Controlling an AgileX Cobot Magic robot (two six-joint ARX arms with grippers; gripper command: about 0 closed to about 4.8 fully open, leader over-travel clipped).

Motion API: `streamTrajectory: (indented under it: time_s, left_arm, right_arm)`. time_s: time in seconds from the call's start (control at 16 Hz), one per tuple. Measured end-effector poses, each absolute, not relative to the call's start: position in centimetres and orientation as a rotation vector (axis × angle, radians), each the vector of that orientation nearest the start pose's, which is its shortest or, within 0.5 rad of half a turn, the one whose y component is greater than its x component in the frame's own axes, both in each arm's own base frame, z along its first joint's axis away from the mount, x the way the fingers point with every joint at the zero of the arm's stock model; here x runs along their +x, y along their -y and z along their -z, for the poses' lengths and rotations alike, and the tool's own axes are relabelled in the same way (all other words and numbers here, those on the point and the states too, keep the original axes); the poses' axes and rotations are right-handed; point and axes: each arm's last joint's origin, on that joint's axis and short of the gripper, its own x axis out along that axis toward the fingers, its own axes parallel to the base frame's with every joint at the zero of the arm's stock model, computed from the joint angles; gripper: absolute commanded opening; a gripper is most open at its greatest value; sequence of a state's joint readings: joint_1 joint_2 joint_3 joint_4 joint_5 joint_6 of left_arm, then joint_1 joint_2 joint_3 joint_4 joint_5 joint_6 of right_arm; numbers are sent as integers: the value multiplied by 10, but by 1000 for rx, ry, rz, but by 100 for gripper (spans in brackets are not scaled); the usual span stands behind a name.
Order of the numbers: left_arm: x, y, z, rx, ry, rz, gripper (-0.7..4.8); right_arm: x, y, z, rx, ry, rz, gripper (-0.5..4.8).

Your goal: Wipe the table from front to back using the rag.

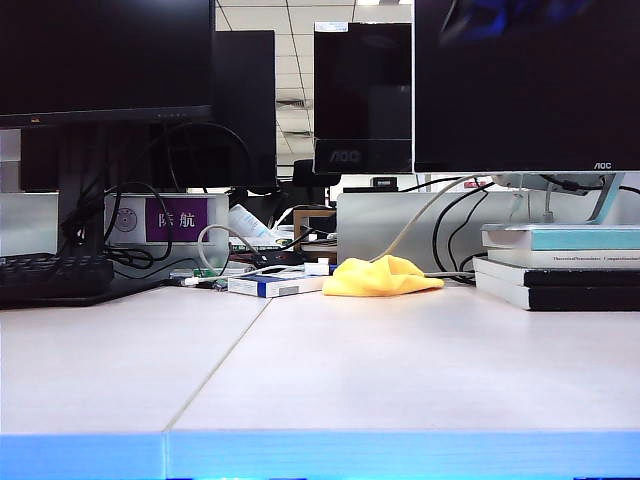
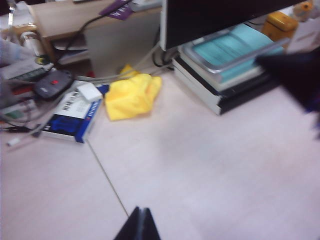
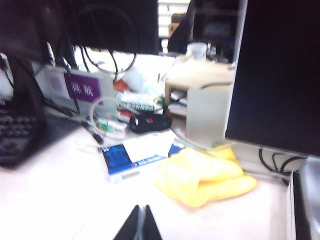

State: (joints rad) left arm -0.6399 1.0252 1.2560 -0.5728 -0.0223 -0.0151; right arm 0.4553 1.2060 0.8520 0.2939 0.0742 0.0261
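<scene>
Exterior view, rag (image 1: 382, 277) crumpled on table (image 1: 400, 370), left gripper (image 2: 139, 226) and right gripper (image 3: 139, 224) jaws closed, empty

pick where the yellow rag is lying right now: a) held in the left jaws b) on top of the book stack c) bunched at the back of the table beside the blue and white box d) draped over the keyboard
c: the rag lies crumpled on the table beside the blue and white box, untouched by either gripper.

L end effector (image 2: 138, 225) closed, R end effector (image 3: 139, 224) closed (both airborne)
</scene>
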Motion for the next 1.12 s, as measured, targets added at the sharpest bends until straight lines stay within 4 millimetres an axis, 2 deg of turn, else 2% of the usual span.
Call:
streamTrajectory:
  time_s: [0.31,0.5,0.56,0.62,0.69,0.87,0.93,1.0,1.12]
  left_arm:
    - [159,118,-424,72,-260,612,-5]
    - [160,118,-424,72,-260,611,-5]
    - [160,118,-424,73,-261,611,-5]
    - [160,119,-425,67,-263,623,-5]
    - [160,119,-425,54,-263,636,-5]
    - [159,119,-425,47,-267,652,-5]
    - [159,119,-425,45,-268,654,-5]
    - [159,119,-425,44,-267,654,-5]
    - [160,120,-425,45,-269,656,-5]
  right_arm:
    - [291,-138,-269,-2,-85,-362,-6]
    - [321,-152,-243,-19,-134,-358,-5]
    - [328,-156,-235,-25,-151,-353,43]
    - [345,-163,-221,-37,-191,-343,177]
    - [363,-172,-218,-46,-183,-343,224]
    - [390,-183,-209,-68,-169,-335,230]
    - [411,-190,-196,-81,-182,-328,230]
    - [419,-192,-192,-81,-182,-317,230]
    - [449,-195,-175,-84,-187,-284,216]
